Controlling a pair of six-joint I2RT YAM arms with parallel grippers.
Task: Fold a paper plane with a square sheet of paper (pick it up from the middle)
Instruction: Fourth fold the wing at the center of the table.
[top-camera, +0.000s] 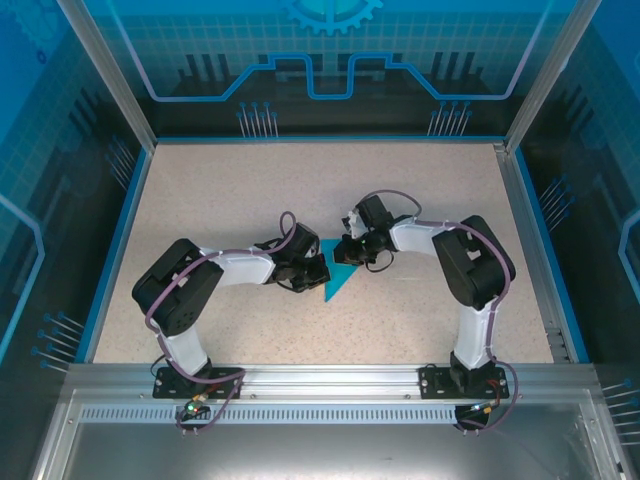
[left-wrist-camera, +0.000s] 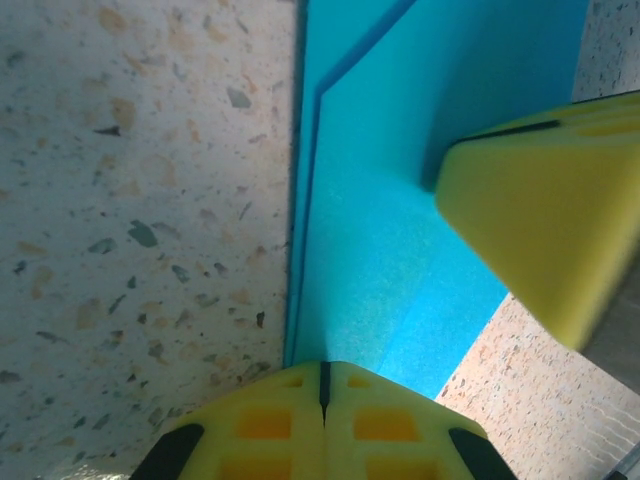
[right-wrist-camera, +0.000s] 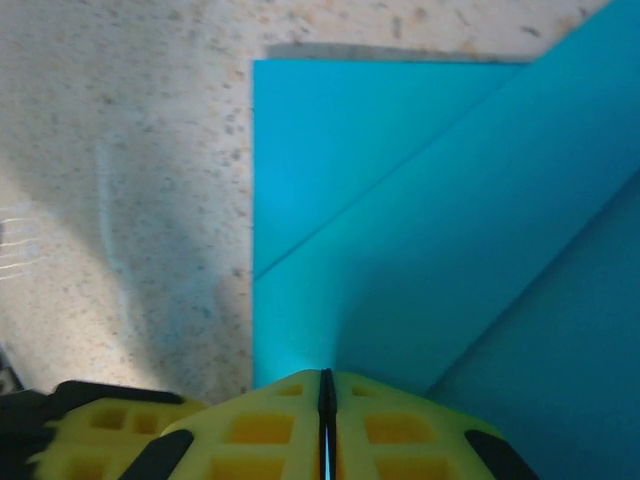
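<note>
L end effector (left-wrist-camera: 322, 374) & R end effector (right-wrist-camera: 325, 380) both closed empty, tips at 1 part-folded teal paper (left-wrist-camera: 400, 250).

Robot lab enclosure, aluminium frame (top-camera: 110, 75), blue printed panels (top-camera: 330, 50), speckled tabletop (top-camera: 250, 190)

folded paper (top-camera: 338, 283) top hidden beneath left claw (top-camera: 314, 266) and right claw (top-camera: 347, 254), creases too small

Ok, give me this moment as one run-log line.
phase: folding | sheet of paper: partly folded, flat on table | left fingers: shut, tips at paper edge | right fingers: shut, tips at paper
</note>
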